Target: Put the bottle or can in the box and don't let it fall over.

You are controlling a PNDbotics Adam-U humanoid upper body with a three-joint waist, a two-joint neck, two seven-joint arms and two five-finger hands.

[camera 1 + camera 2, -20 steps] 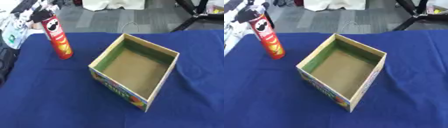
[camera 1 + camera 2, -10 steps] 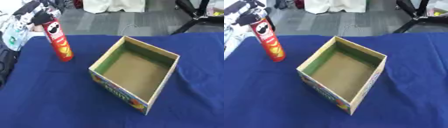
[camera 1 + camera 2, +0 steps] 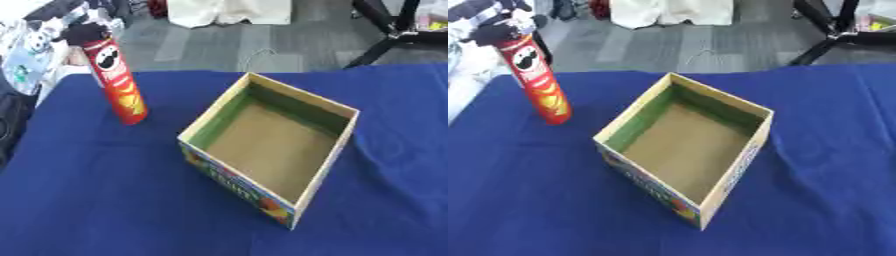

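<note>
One desk [image 3: 105, 200], covered in a dark blue cloth. One can [image 3: 116, 82]: a tall red tube with a face printed near the top and yellow chips lower down, standing on the cloth at the far left, tilted a little with its top leaning left. Its top end is covered by something dark, apparently the left hand [image 3: 493, 31], which comes in from the upper left corner; whether its fingers are curled round the can or only touching it cannot be told. One box [image 3: 302, 195]: open-topped cardboard, brown floor, green on the inner far-left wall, colourful print on the outer near-left face, set corner-on near the middle of the desk. The box holds nothing. Can and box stand apart, the can to the box's left and outside it. The right hand shows in neither view. Beyond the desk, grey floor [image 3: 201, 45] with one black stand leg [image 3: 824, 35] at the upper right.
</note>
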